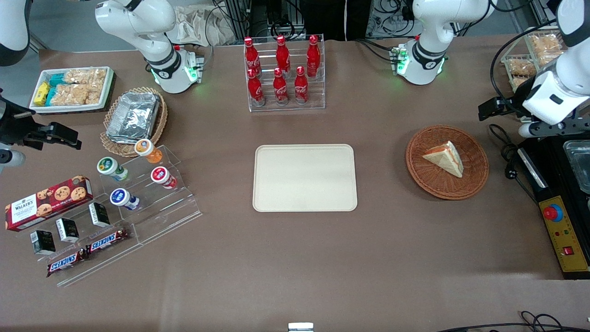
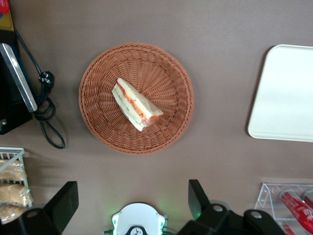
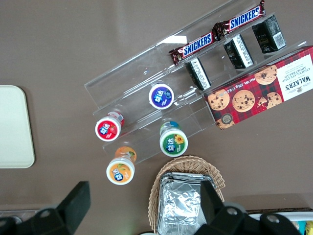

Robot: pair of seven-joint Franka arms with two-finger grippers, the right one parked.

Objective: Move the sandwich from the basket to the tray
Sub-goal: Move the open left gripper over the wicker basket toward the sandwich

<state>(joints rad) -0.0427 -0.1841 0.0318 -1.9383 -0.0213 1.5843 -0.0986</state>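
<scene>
Brown cloth covers the whole table, and the basket [image 1: 446,162] is our landmark, sitting toward the working arm's end. Inside it, on the woven floor, lies the sandwich [image 1: 444,158], a pale wedge resting on its side, one cut face showing red-orange and green filling in the wrist view [image 2: 136,104]. The tray [image 1: 304,178] waits well apart from the basket, toward the middle of the table, bare and flat.

And the gripper [image 2: 133,204] hangs high above the basket, offset toward the table's edge, its two dark fingers [image 2: 63,201] spread wide, nothing between them.

Now, how will this wedge handle? By the look of it, light and soft: the bread would probably squash under a hard pinch, and the filling layers could slide apart. The best hold seems to be across the two broad bread faces near the thick middle, not at the thin point, with the fingers turned to straddle the long axis. The basket's raised rim leaves room, since the sandwich lies near its centre, clear of the weave wall.
</scene>
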